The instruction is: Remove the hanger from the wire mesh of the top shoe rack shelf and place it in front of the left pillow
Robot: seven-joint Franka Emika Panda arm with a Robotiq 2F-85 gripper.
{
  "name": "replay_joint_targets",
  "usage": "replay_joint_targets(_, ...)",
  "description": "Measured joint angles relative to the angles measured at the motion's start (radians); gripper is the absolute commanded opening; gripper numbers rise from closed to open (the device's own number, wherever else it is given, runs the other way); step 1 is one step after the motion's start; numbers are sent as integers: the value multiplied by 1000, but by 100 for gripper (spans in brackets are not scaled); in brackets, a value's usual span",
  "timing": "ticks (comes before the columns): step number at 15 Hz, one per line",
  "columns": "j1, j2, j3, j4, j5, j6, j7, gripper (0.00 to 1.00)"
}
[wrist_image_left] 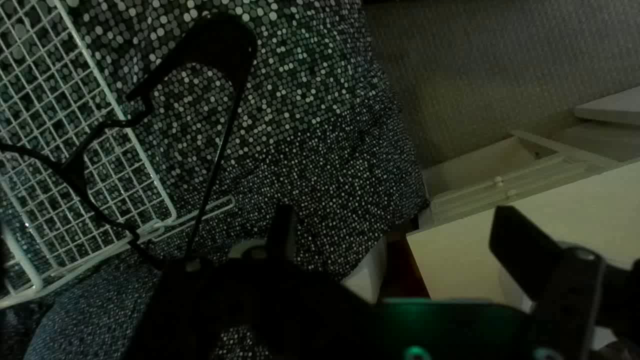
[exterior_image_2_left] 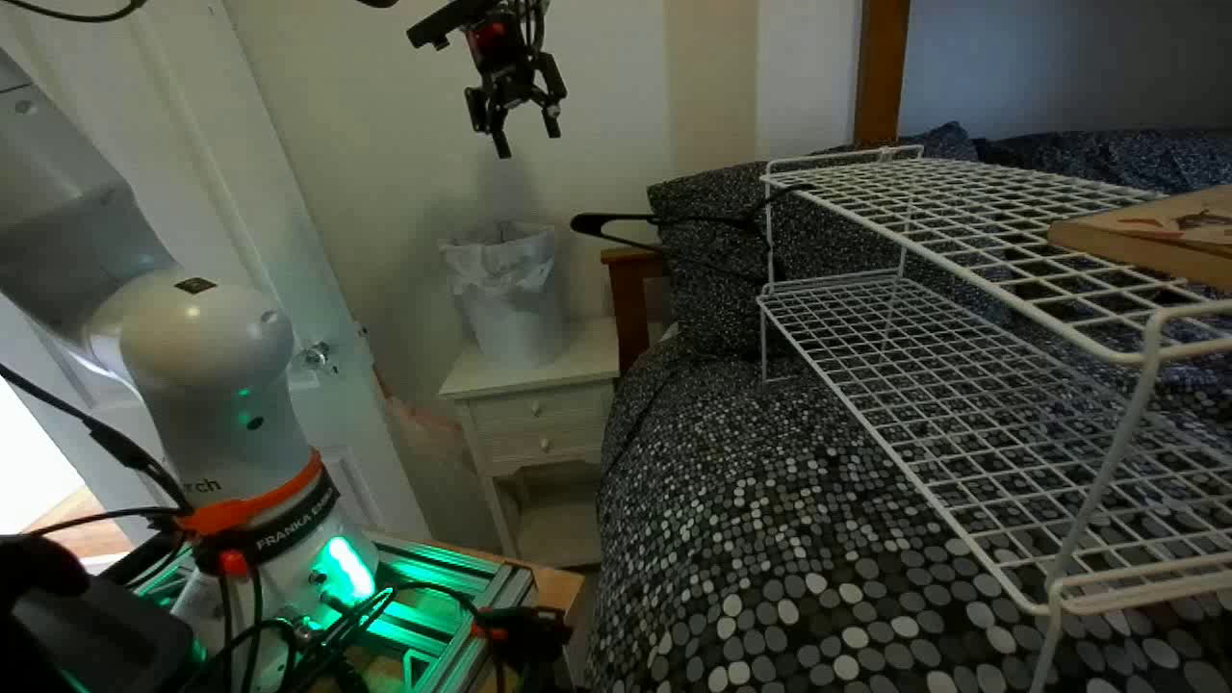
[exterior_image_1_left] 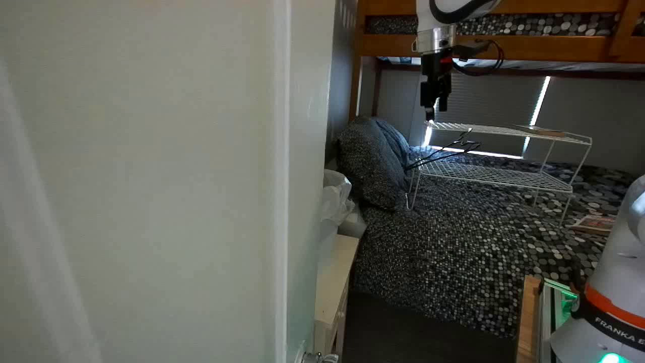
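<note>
A black hanger [exterior_image_2_left: 592, 223] hangs at the end of the white wire rack's top shelf [exterior_image_2_left: 1020, 226], with its body sticking out sideways. In the wrist view the hanger [wrist_image_left: 225, 45] is at upper left over white mesh; its hook tip runs out of frame. The left pillow [exterior_image_2_left: 707, 197], dark grey and finely speckled, stands behind the hanger; the pillow [exterior_image_1_left: 370, 161] is left of the rack in an exterior view. My gripper [exterior_image_2_left: 527, 138] is open and empty, above the hanger's level and apart from it. Its fingers are wide apart in the wrist view [wrist_image_left: 395, 220].
A flat book [exterior_image_2_left: 1145, 231] lies on the top shelf. A white nightstand [exterior_image_2_left: 529, 380] carries a lined bin [exterior_image_2_left: 510, 289] below the gripper. A wooden bunk frame [exterior_image_1_left: 484, 46] is overhead. A speckled bedspread [exterior_image_1_left: 433, 252] covers the bed under the rack.
</note>
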Motion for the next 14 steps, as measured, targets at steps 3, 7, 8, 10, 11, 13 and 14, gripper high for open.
replay_joint_targets(3,0,0,0,0,0,0,0,100)
replay_joint_targets(7,1,0,-8,0,21,15,37,100)
replay_joint_targets(8,0,0,-18,0,39,31,66,100)
replay_joint_targets(10,-10,0,-55,2,72,44,107,100)
replay_joint_targets(11,-23,0,-81,3,86,46,115,100)
replay_joint_targets(13,-60,-1,-138,4,107,50,124,100)
replay_joint_targets(14,-81,-2,-165,4,112,50,130,100)
